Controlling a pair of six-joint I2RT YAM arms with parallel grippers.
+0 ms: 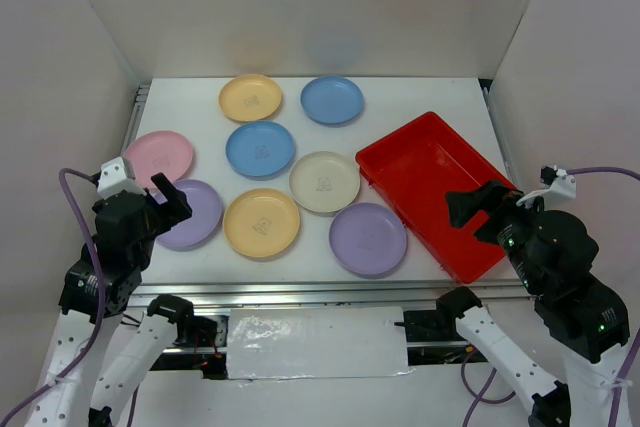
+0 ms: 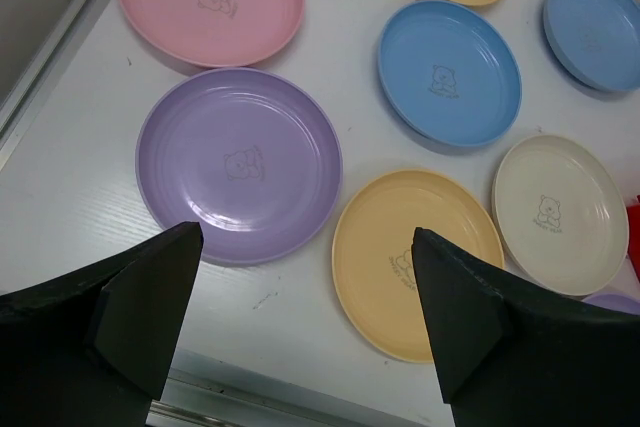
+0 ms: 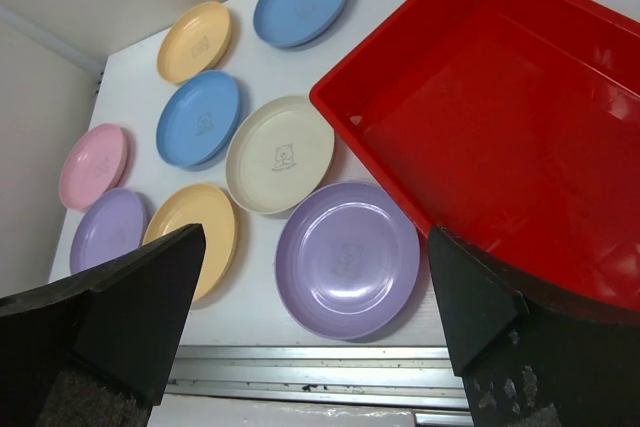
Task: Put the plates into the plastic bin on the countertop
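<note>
I see eight plates (image 1: pixel 325 181) lying flat across the countertop (image 1: pixel 430 97) from 9 to 6 o'clock, all outside the red plastic bin (image 1: pixel 430 172) at 3 o'clock. Left gripper (image 1: pixel 168 199) spread wide over the lilac plate (image 1: pixel 200 217) at 8 o'clock, pinching nothing. Right gripper (image 1: pixel 478 209) spread wide over the bin's near end, pinching nothing

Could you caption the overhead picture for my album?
Eight pastel plates lie on the white countertop beside an empty red bin; left hand and right hand open, holding nothing.
</note>
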